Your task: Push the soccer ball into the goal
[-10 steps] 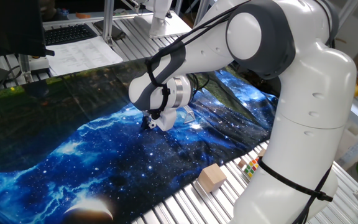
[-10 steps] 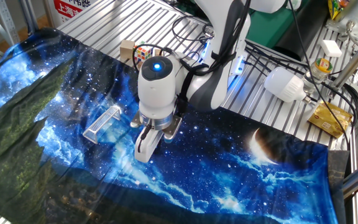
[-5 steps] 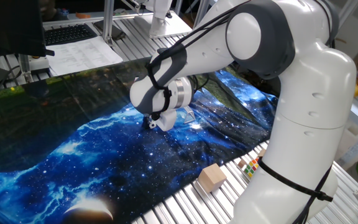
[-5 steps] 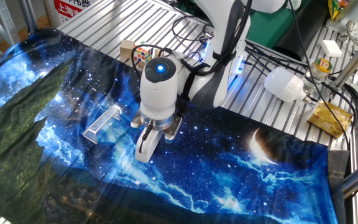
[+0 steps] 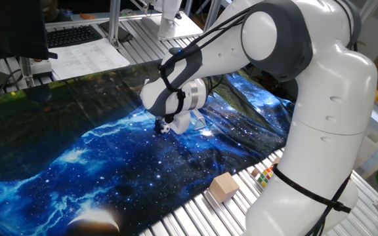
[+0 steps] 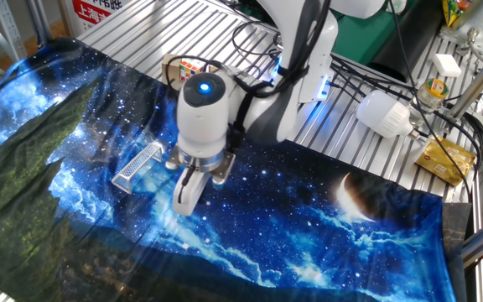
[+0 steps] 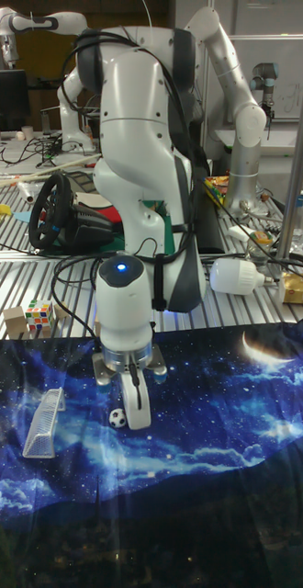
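White pincer down beside the tiny black-and-white soccer ball, thin-rod whitish goal well apart.

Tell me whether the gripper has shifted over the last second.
Yes. In the other fixed view the gripper has slid left, nearer the goal, which stays put on the cloth.

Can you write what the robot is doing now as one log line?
phase: pushing | gripper: beside soccer ball, jaws unclear | goal: ball not in yet
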`<action>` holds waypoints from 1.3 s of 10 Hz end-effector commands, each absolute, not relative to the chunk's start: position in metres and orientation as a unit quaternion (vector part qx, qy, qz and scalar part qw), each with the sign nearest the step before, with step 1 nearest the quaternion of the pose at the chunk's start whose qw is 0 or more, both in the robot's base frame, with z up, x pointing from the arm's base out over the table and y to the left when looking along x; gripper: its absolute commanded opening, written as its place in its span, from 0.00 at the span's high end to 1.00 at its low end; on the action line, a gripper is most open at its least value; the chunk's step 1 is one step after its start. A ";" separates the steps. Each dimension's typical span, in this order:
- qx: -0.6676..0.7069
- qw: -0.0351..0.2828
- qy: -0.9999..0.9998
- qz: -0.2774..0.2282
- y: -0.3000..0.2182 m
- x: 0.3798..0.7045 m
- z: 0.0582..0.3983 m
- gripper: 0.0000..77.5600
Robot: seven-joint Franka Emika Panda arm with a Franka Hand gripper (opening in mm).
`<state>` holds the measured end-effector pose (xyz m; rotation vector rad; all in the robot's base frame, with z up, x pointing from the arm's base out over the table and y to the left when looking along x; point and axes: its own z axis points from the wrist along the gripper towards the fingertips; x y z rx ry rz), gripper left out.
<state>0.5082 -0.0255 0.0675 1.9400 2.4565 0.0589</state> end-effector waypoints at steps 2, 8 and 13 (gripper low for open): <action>0.604 0.009 0.796 0.019 -0.043 0.512 0.070 1.00; 0.593 0.019 0.804 0.025 -0.067 0.524 0.068 1.00; 0.626 0.050 0.778 0.016 -0.079 0.530 0.060 1.00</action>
